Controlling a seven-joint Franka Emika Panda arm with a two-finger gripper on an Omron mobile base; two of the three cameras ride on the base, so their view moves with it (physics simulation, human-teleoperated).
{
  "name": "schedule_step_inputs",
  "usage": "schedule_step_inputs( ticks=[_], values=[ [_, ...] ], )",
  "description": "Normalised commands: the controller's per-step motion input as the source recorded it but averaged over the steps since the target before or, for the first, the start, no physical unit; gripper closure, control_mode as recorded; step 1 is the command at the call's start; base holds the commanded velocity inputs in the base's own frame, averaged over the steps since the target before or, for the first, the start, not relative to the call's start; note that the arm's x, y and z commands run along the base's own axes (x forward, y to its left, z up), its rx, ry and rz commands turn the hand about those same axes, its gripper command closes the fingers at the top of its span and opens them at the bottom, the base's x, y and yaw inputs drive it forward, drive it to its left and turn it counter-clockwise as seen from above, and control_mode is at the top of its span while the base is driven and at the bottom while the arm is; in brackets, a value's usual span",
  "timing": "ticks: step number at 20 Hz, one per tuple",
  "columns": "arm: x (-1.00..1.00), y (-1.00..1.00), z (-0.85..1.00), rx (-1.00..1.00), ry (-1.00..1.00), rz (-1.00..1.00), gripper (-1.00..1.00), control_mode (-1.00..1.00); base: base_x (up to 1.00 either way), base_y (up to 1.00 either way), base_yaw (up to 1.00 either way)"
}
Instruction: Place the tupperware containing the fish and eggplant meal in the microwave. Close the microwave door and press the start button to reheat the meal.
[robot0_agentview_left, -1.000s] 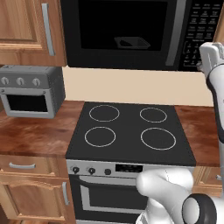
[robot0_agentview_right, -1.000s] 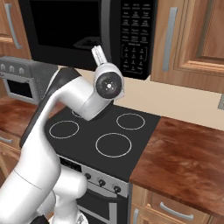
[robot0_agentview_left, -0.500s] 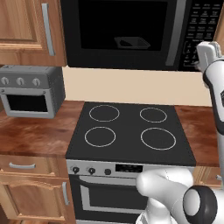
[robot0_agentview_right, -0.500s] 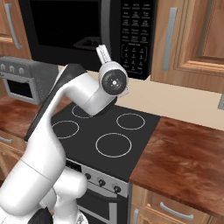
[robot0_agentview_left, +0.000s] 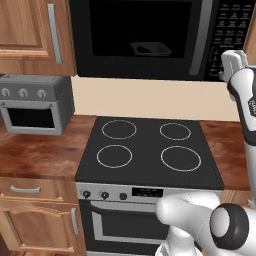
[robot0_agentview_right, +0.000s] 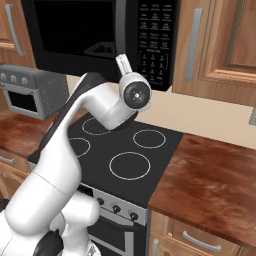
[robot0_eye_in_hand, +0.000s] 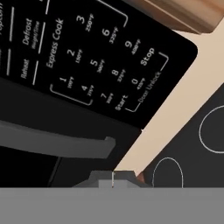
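We find the tupperware (robot0_agentview_left: 151, 48) inside the microwave (robot0_agentview_left: 150, 37), door (robot0_agentview_left: 135, 35) shut. Gripper (robot0_eye_in_hand: 114, 178) faces the keypad (robot0_eye_in_hand: 94, 74); jaw spacing unclear. Start button (robot0_eye_in_hand: 120, 103) looks rigid; press squarely.

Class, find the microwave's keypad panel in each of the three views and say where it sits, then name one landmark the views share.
Left base view: the keypad panel sits at the upper right, beside the microwave door.
Right base view: the panel is at top centre, right of the door's handle strip.
Hand view: the panel fills the upper left, rolled, with the Start button near centre.
Shared landmark: the black stovetop with white burner rings.
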Motion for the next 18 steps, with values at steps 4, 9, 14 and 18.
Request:
schedule_step_inputs(
  ticks=[4, 9, 14, 18],
  values=[
    [0.26, -0.12, 0.00, 0.00, 0.00, 0.00, 1.00, -1.00, 0.00, 0.00, 0.00],
    [0.27, -0.13, 0.00, 0.00, 0.00, 0.00, 1.00, -1.00, 0.00, 0.00, 0.00],
    [0.24, -0.10, -0.02, 0.00, 0.00, 0.00, 1.00, -1.00, 0.00, 0.00, 0.00],
    [0.27, -0.04, -0.10, 0.00, 0.00, 0.00, 1.00, -1.00, 0.00, 0.00, 0.00]
  ],
)
